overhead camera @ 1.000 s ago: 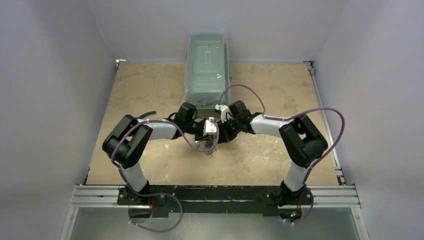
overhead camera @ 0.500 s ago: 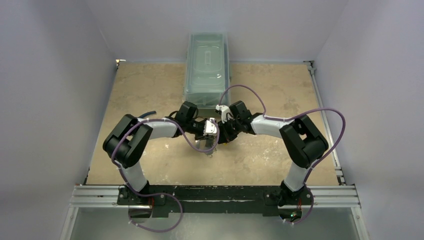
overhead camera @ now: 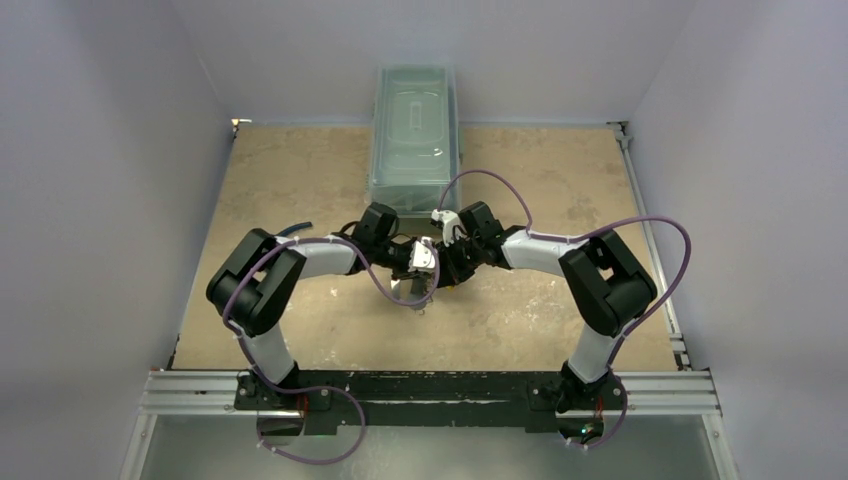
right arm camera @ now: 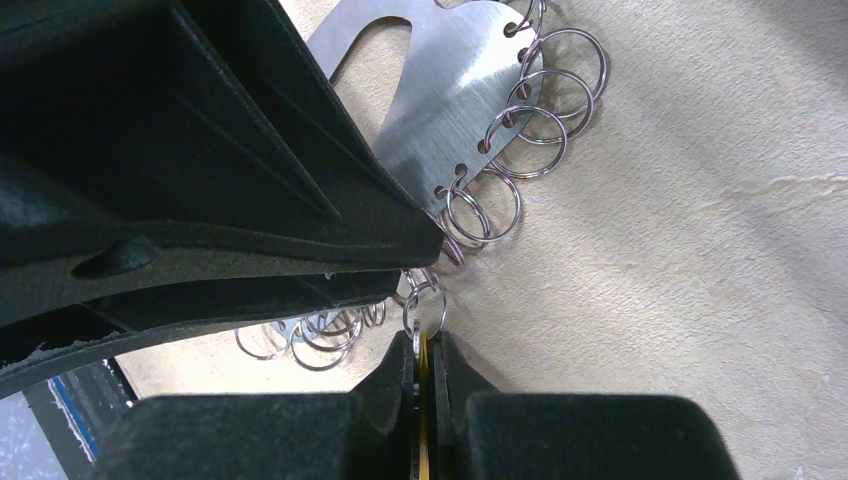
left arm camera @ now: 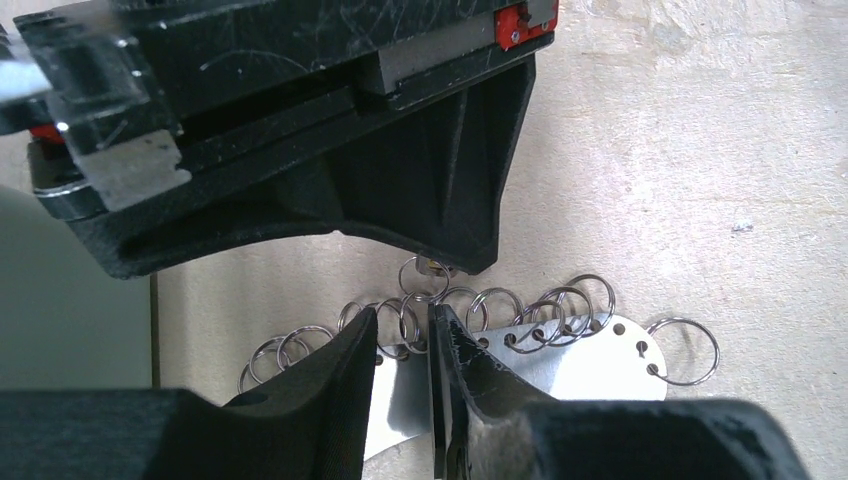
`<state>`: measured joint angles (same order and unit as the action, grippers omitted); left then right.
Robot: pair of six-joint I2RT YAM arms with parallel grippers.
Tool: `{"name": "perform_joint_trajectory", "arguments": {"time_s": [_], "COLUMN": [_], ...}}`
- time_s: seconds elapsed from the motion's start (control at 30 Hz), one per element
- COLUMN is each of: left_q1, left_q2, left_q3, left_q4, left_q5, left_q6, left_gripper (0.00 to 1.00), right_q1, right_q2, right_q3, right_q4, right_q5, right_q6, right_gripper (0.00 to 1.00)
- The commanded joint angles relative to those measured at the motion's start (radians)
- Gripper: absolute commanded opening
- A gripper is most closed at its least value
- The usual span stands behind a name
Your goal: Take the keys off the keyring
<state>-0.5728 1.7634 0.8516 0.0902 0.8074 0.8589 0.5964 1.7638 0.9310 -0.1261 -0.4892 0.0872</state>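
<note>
The keyring shows as a flat silvery plate [left arm camera: 590,360] with holes along its edge that carry several small split rings [left arm camera: 560,305]. It lies on the tan table and also shows in the right wrist view [right arm camera: 440,110]. My left gripper [left arm camera: 403,318] stands over the plate, jaws a narrow gap apart, its tips among small rings at the plate's edge. My right gripper [right arm camera: 427,340] is shut on the yellow-headed key [right arm camera: 424,400], whose ring [right arm camera: 425,300] links to those rings. No silvery keys show. In the top view both grippers [overhead camera: 432,268] meet at the table's middle.
A clear lidded plastic bin [overhead camera: 414,130] stands at the back centre, just behind the two wrists. A blue handle end [overhead camera: 298,229] pokes out behind the left arm. White walls close in the left and right sides, and a metal rail [overhead camera: 430,392] runs along the near edge.
The left wrist has edged slightly back toward the bin. Both grippers stay together at the same spot.
</note>
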Motion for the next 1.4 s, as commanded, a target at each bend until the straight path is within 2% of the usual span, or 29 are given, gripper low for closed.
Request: {"name": "perform_joint_trajectory", "arguments": {"time_s": [0.0,0.43,0.77,0.9,1.07,1.23,1.3,1.37], "left_q1": [-0.01,-0.016,-0.015,-0.015,-0.016,-0.014,-0.011,-0.012], "left_q2": [-0.006,0.057,0.038,0.047,0.053,0.027,-0.018,-0.053], "left_q3": [0.03,0.081,0.074,0.083,0.094,0.066,-0.01,-0.075], "left_q4": [0.022,-0.088,-0.201,-0.224,-0.237,-0.156,0.031,0.153], "left_q5": [0.045,0.033,0.03,0.026,0.008,-0.031,-0.056,-0.087], "left_q6": [0.033,0.102,0.167,0.181,0.169,0.049,-0.035,-0.101], "left_gripper": [0.23,0.2,0.19,0.13,0.0,0.0,0.0,0.0], "right_q1": [-0.005,-0.004,-0.005,-0.004,-0.006,-0.006,-0.006,-0.007], "right_q2": [-0.027,-0.027,-0.036,-0.036,-0.044,-0.061,-0.072,-0.082], "right_q3": [-0.009,-0.01,-0.016,-0.017,-0.019,-0.013,-0.01,-0.01], "right_q4": [-0.03,-0.032,-0.032,-0.031,-0.029,-0.044,-0.053,-0.063], "right_q5": [0.011,0.008,0.003,0.003,0.004,0.003,0.002,0.001], "right_q6": [0.017,0.013,0.011,0.011,0.011,0.004,0.003,0.003], "right_gripper": [0.0,0.0,0.0,0.0,0.0,0.0,0.0,0.0]}}
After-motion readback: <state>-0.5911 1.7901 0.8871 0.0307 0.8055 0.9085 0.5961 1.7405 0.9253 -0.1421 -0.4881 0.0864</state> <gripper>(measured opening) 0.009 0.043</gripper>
